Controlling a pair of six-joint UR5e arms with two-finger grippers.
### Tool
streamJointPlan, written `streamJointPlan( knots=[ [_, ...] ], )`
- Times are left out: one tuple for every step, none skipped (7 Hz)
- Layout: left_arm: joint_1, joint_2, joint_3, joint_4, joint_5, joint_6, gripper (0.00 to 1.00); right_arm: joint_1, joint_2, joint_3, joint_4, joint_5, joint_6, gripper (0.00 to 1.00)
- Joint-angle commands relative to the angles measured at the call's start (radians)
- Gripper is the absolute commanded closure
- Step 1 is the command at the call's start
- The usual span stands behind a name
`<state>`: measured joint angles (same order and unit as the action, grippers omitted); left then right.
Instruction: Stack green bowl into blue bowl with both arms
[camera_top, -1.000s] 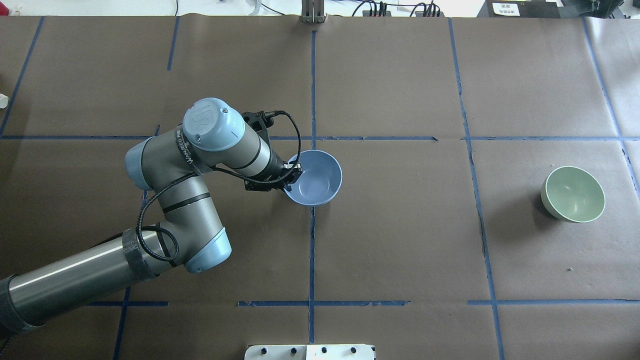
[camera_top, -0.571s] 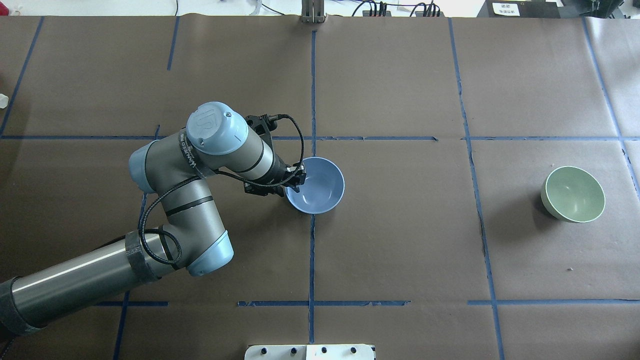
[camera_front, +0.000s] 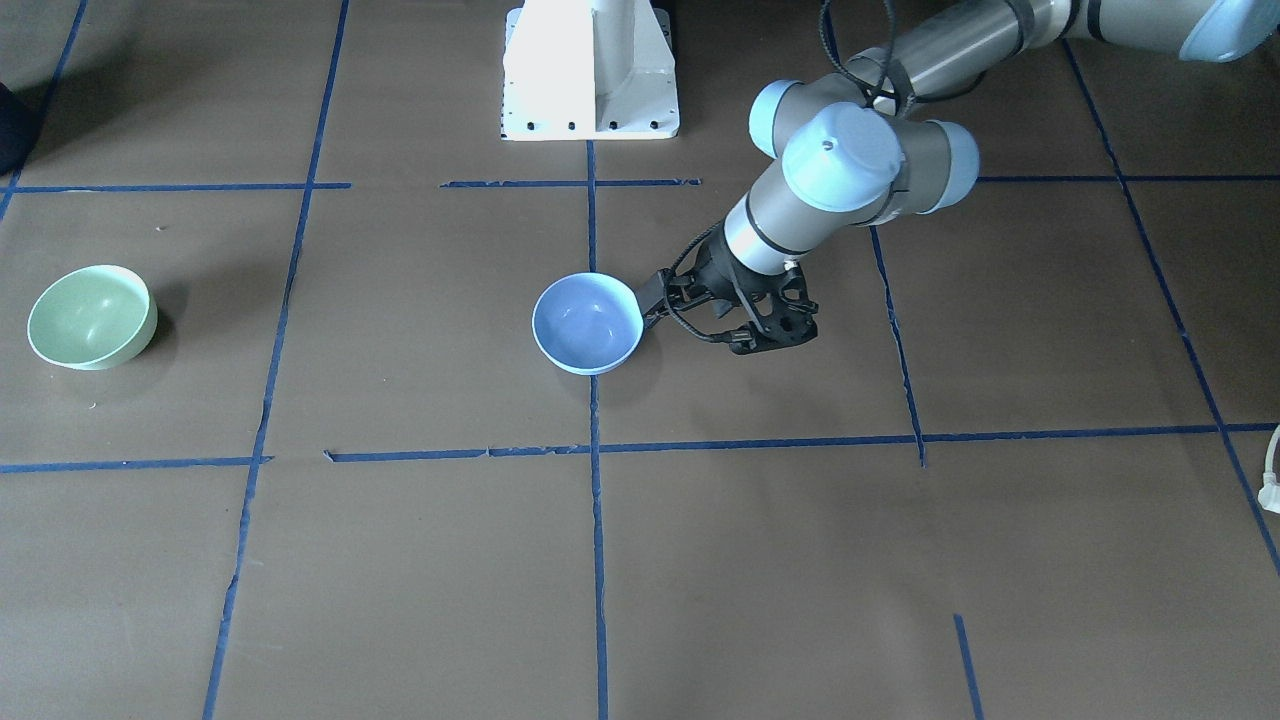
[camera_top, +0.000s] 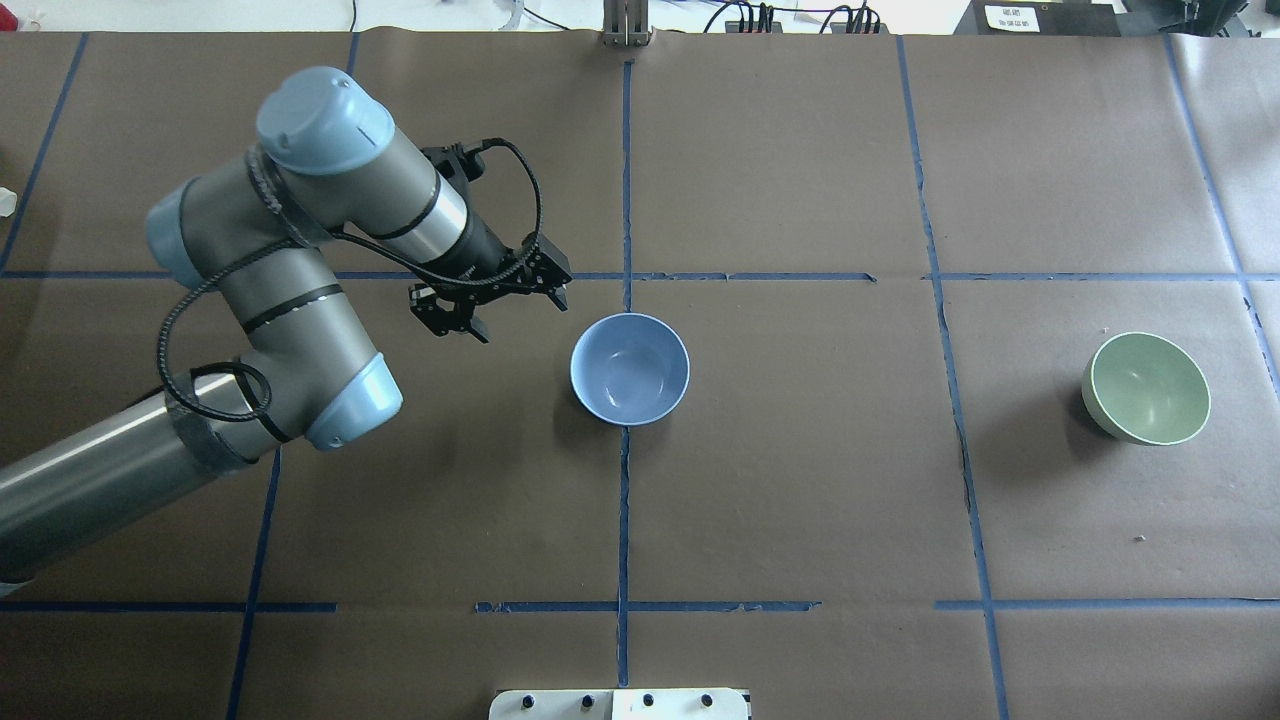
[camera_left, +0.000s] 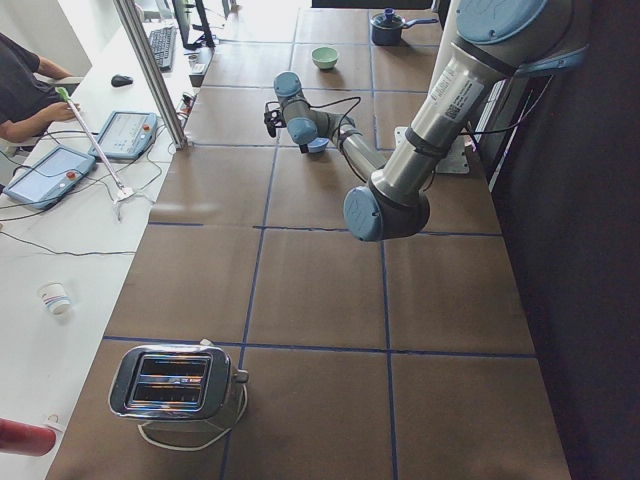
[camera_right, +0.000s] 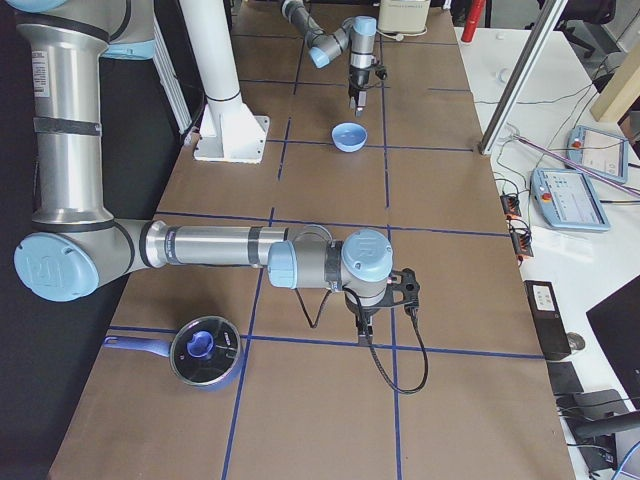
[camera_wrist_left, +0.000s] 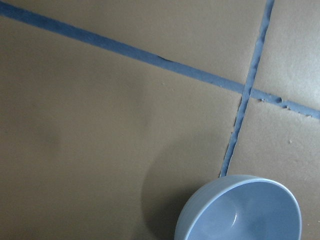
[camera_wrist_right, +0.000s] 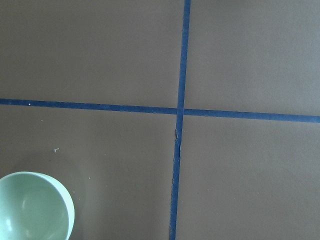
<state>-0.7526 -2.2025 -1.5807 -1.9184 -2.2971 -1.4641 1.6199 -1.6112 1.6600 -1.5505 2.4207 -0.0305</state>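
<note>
**Operator:** Green bowl (camera_top: 1146, 388) into blue bowl (camera_top: 629, 368). How far along am I?

**Spotter:** Early, by my reading. Both bowls stand upright and empty on the brown paper table (camera_top: 800, 480), well apart from each other, so nothing is stacked yet. The blue bowl looks placed as the target. The green one sits alone with no fingers on it.

**Operator:** What about my left hand?

**Spotter:** Your left hand (camera_top: 518, 316) hangs above the table with its two fingers spread wide and nothing between them. The blue bowl sits just beyond its fingertips and is free of them. From overhead you can see bare paper between fingers and rim, though from the front one finger looks close to the rim. The green bowl is far off on the other side of the blue one from this hand.

**Operator:** And the right?

**Spotter:** Your right hand (camera_right: 363, 322) shows only in a side view, so I cannot tell whether it is spread or closed. Its wrist camera shows no fingers, and it catches the green bowl in the lower left corner. That puts the bowl below that hand and off to one side, not straight under it.

**Operator:** So what remains?

**Spotter:** Nearly everything, I judge. You have to bring the right hand over the green bowl, grip its rim, carry it across and lower it into the blue bowl.
</note>
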Motion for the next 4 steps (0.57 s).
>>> streamJointPlan(
  knots=[
    [-0.083, 0.134, -0.249, 0.219, -0.073, 0.159, 0.00, -0.033, -0.051, 0.011, 0.164, 0.000, 0.182, 0.00],
    [-0.100, 0.164, -0.380, 0.409, -0.067, 0.267, 0.00, -0.098, -0.114, -0.006, 0.376, -0.002, 0.334, 0.00],
    [-0.120, 0.170, -0.457, 0.520, -0.058, 0.354, 0.00, -0.168, -0.149, -0.008, 0.546, 0.001, 0.527, 0.00],
    [-0.146, 0.234, -0.513, 0.536, -0.056, 0.363, 0.00, -0.255, -0.185, -0.025, 0.710, -0.008, 0.673, 0.00]
  ],
)
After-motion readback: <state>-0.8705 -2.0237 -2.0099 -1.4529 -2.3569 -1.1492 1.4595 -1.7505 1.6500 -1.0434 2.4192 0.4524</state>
